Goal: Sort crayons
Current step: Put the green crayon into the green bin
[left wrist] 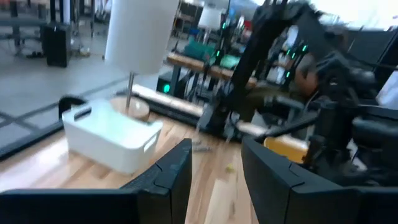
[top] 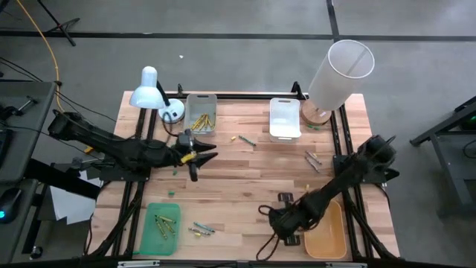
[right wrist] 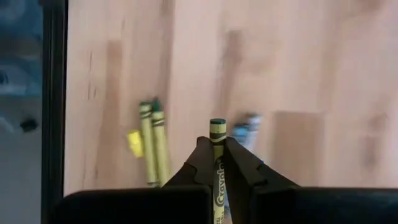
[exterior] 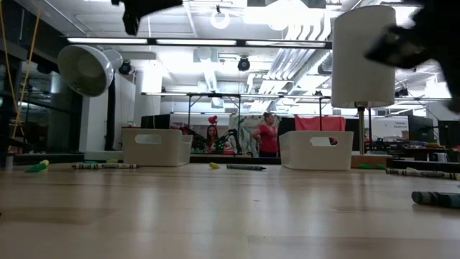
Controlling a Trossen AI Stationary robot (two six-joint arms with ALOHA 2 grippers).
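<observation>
1. Crayons, high view: scattered over the wooden table (top: 238, 179). Yellow ones lie in the grey bin (top: 201, 114) at the far edge, a few in the green tray (top: 161, 228) at the near left, a small cluster (top: 201, 228) on the wood just beside that tray, loose ones (top: 246, 140) mid-table and a pair (top: 313, 160) on the right. White bin (top: 284, 118) looks empty; orange tray (top: 329, 234) sits at the near right. Left gripper (top: 209, 156) hangs over the table centre-left, near the grey bin. Right gripper (top: 277, 219) is low at the near edge, between the crayon cluster and the orange tray. White desk lamp (top: 151, 88) and a white-shaded lamp (top: 339, 72) stand at the far corners.

2. Low view: crayons lie flat on the wood, a dark one (exterior: 246, 167) between the two white-looking bins (exterior: 315, 150), a grey one (exterior: 435, 198) close on the right, more at far left (exterior: 105, 166). People visible in the room behind. Neither gripper's fingertips show here.

3. Left wrist view: left gripper (left wrist: 216, 168) has its fingers parted with nothing between them, facing the white bin (left wrist: 112, 134) and the shaded lamp (left wrist: 139, 31). Right arm (left wrist: 345, 113) shows blurred beyond.

4. Right wrist view: right gripper (right wrist: 217, 163) is clamped tight on a yellow-green crayon (right wrist: 217, 134), whose tip sticks out past the fingertips. Two more yellow-green crayons (right wrist: 153, 143) lie side by side on the wood nearby, a bluish one (right wrist: 244, 129) just beside the held one.
</observation>
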